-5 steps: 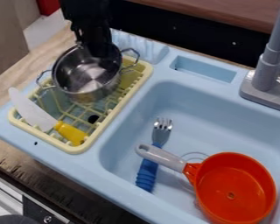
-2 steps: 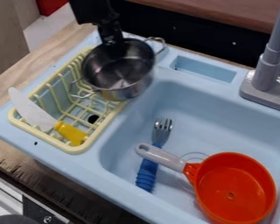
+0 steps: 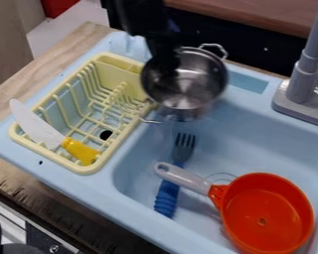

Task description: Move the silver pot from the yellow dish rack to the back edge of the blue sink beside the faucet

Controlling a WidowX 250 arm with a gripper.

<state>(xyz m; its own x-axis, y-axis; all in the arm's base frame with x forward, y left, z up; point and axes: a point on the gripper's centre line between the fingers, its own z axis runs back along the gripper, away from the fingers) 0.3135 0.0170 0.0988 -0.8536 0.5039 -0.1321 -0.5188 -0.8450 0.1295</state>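
Note:
The black gripper (image 3: 166, 62) hangs from the top edge, shut on the far-left wall of a small steel pot (image 3: 200, 82). The pot is held in the air over the upper left part of the blue sink (image 3: 248, 121), its two wire handles pointing up right and down left. Left of the pot is a yellow dish rack (image 3: 48, 158). A toy knife (image 3: 36, 124) with a yellow handle lies across the rack's front left corner. Below the pot, a fork (image 3: 167, 194) with a blue handle rests in the sink.
An orange pan (image 3: 265, 213) sits at the lower right of the sink, its grey handle over the fork. The grey faucet (image 3: 302, 79) stands at the right edge. A shallow recess (image 3: 249, 83) lies behind the basin.
The gripper and the pot have moved right, from above the dish rack to above the sink. The rack, knife, fork and pan have stayed put.

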